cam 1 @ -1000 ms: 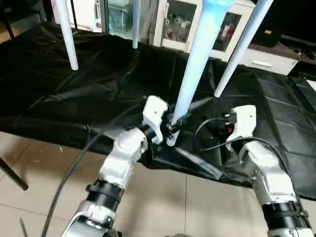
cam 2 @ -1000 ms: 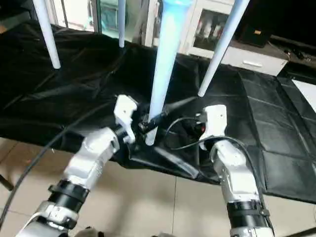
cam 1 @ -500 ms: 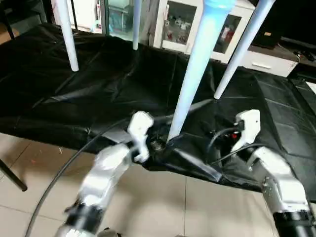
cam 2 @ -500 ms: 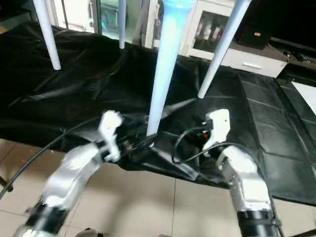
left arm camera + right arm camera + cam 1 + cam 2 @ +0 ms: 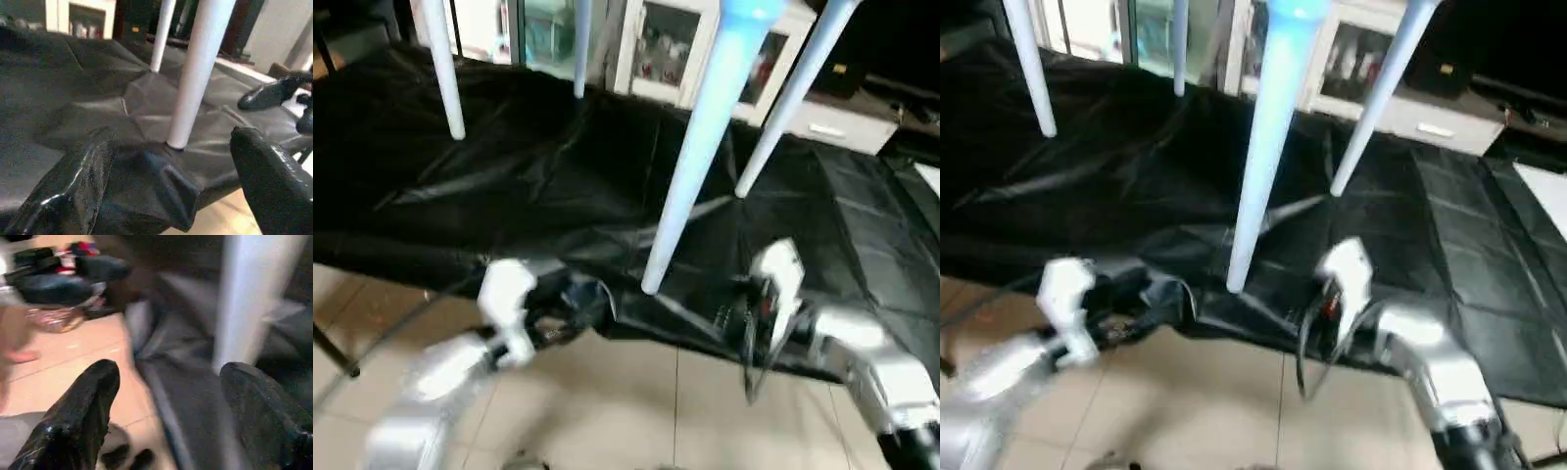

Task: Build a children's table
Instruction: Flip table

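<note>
The children's table stands on its white legs on the black-sheeted work table; its top is out of view above. The nearest leg rests its foot close to the sheet's front edge. Three more legs stand behind: one left, one at the back and one right. My left gripper is open and empty, a short way in front of that foot and to its left, low at the table's edge. Right of the foot, my right gripper is open and empty too.
White cabinets with glass doors stand behind the work table. The black sheet hangs crumpled over the front edge, with tiled floor below. A cable loops from my right wrist. Dark shoes lie on the floor.
My left gripper has let go of the nearest leg's foot, opened, and drawn back down and left. The right arm has also pulled back and lower. The leg has stayed put.
</note>
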